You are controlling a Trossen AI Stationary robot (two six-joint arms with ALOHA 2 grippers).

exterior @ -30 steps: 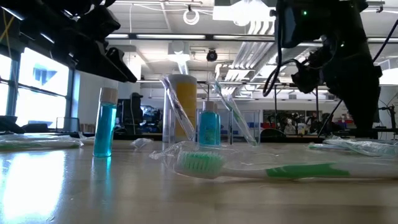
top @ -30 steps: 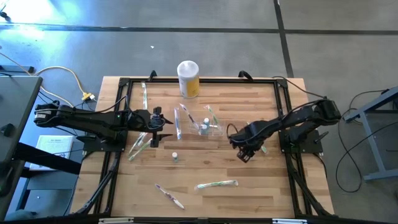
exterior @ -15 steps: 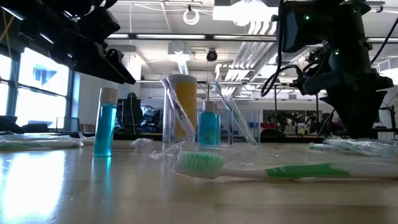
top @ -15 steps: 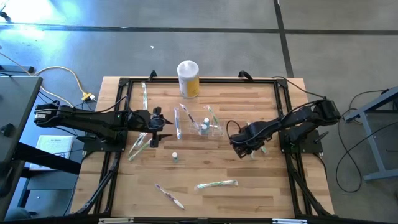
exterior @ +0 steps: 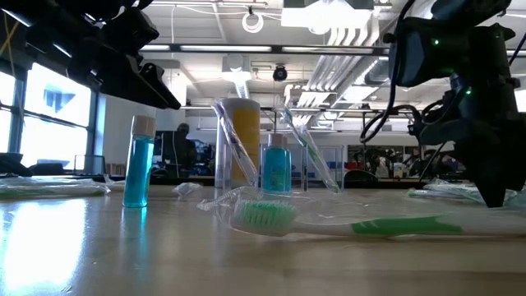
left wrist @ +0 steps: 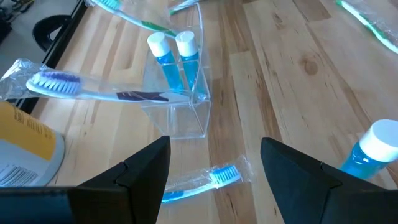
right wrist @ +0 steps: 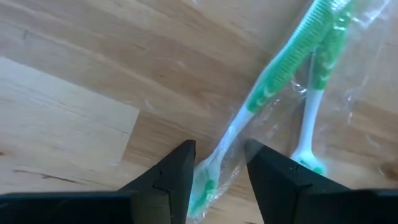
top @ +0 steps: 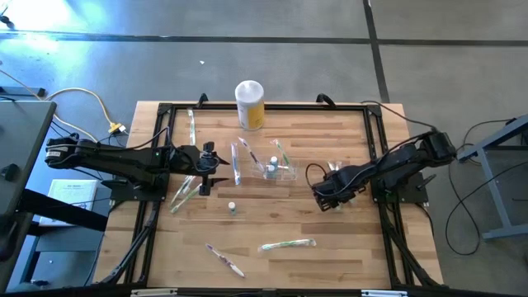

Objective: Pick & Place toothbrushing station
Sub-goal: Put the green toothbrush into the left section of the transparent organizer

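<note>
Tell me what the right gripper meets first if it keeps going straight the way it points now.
Most likely the green wrapped toothbrush lying on the table: the right gripper is open, with the brush's head end between its fingers. A second green brush lies beside it in clear wrap. The remaining gap is unclear.

a white-topped yellow canister (top: 250, 105) stands upright near the far edge of the wooden table (top: 355, 256). left of the table a yellow cable (top: 93, 104) runs across the grey floor (top: 247, 58), and a white printed sheet (top: 72, 195) lies there. beyond the table, ceiling lights (exterior: 214, 48) glow overhead.
</note>
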